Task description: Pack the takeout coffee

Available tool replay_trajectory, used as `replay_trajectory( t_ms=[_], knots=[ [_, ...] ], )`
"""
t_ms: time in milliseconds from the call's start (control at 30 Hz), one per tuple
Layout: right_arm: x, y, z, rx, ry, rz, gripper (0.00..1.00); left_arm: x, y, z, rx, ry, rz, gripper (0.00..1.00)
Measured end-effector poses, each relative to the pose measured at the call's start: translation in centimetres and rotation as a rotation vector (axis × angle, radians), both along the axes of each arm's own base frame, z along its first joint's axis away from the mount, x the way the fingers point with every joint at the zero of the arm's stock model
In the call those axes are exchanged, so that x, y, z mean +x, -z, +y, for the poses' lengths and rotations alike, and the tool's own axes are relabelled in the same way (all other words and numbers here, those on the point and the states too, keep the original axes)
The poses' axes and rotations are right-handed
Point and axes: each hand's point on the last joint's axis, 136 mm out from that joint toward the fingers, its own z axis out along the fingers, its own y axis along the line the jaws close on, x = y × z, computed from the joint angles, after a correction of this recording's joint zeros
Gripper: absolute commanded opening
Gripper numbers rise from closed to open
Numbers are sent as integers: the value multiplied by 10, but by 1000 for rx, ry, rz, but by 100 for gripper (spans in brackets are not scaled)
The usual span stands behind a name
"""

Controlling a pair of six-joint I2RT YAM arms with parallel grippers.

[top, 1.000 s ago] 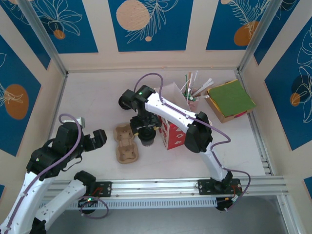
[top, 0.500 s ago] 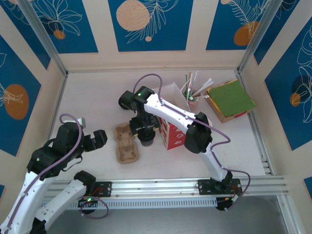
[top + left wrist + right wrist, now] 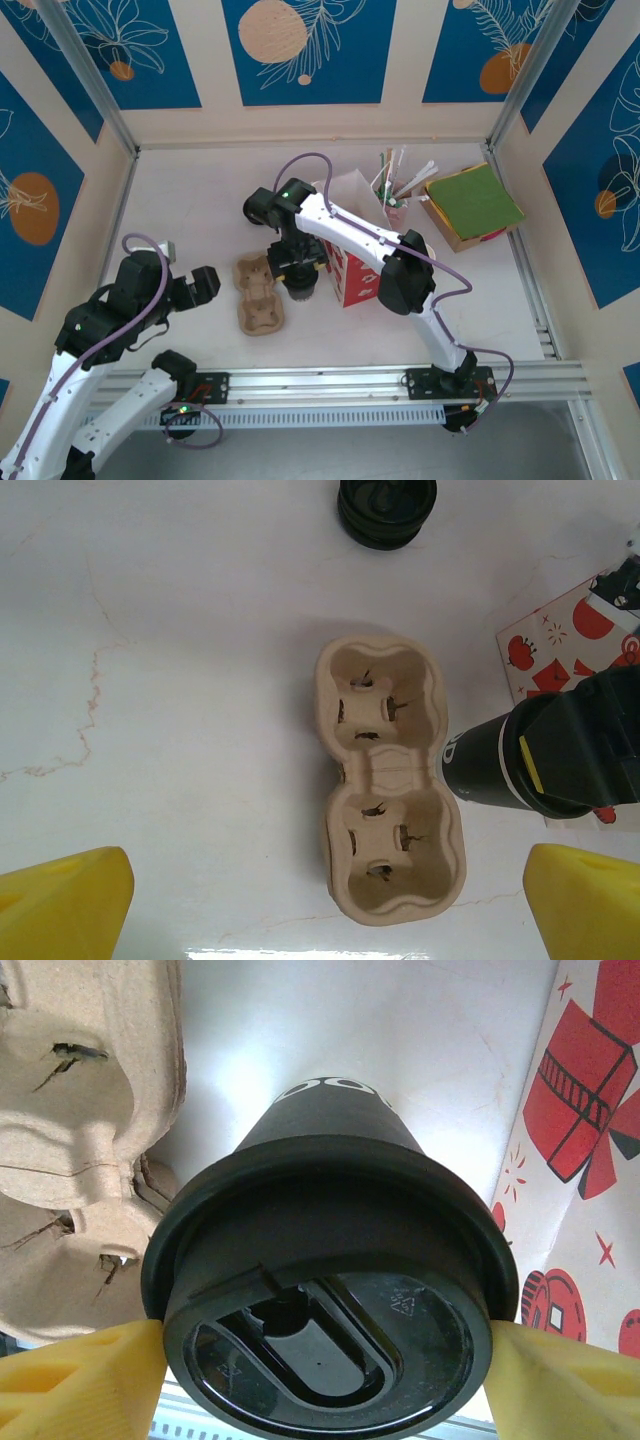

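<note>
The takeout coffee [image 3: 330,1290] has a dark band and a round black lid. My right gripper [image 3: 325,1380] is shut on it, with a yellow finger pressed to each side of the lid. In the top view the coffee [image 3: 301,288] stands just right of the brown two-hole cardboard carrier [image 3: 258,295], below the right gripper [image 3: 298,268]. The left wrist view shows the coffee [image 3: 485,765] beside the carrier [image 3: 385,780], level with the carrier's middle. My left gripper [image 3: 325,905] is open, its yellow fingertips wide apart. In the top view the left gripper [image 3: 203,284] is left of the carrier.
A red-and-white patterned box [image 3: 350,272] stands right against the coffee's right side. A black round lid or cup top [image 3: 387,510] sits beyond the carrier. A pink cup of stirrers [image 3: 396,208] and a green-topped box [image 3: 473,205] stand at the back right.
The right wrist has shifted slightly over the cup. The coffee stays beside the carrier. The left arm has not moved.
</note>
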Motion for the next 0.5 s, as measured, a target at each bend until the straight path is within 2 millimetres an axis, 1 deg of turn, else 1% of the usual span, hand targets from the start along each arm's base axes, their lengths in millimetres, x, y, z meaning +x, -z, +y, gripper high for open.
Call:
replay_trajectory(
  t_ms=[167, 300, 433, 500],
  knots=[
    [-2, 5, -2, -12, 0, 13, 81, 0, 0, 0, 0, 0, 0, 100],
    [-2, 5, -2, -10, 0, 12, 81, 0, 0, 0, 0, 0, 0, 100],
    [-2, 5, -2, -10, 0, 12, 80, 0, 0, 0, -1, 0, 0, 100],
    [-2, 5, -2, -11, 0, 12, 78, 0, 0, 0, -1, 0, 0, 100]
  ],
)
